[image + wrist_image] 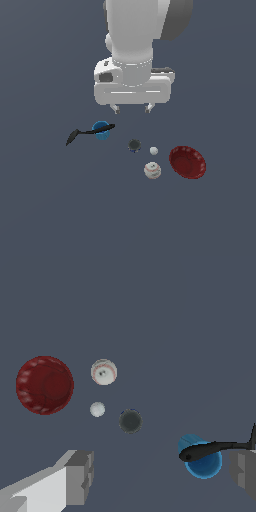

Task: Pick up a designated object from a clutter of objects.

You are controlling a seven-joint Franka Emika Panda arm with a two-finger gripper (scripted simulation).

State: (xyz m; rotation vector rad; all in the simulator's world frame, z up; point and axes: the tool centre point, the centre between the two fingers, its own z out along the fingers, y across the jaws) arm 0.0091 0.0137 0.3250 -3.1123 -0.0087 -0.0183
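- Hovering above the clutter, your gripper [132,108] was spread wide with nothing between the fingers, well clear of the surface.
- Target was the dark red scalloped bowl [187,162], resting upright on the grey floor at the exterior view's right edge of the group, largest item there.
- Key relation: the bowl lay off to the exterior view's right of the gripper and nearer the camera, not under the fingers. What sat roughly below was the dark round piece [134,145].
- Wrist view agreed: bowl [45,385] was far off to one side of the gap between the fingertips [80,476], with the blue round piece [202,461] and black curved utensil [215,448] near the opposite finger.
- Bowl is round, so no long axis to align to; my read is you'd need a rim pinch, since the body looked wider than the finger gap.
- Neighbours: baseball [152,170] just beside the bowl, apart from it; tiny white ball [154,150] near too. Likely risk was clipping the baseball on descent.
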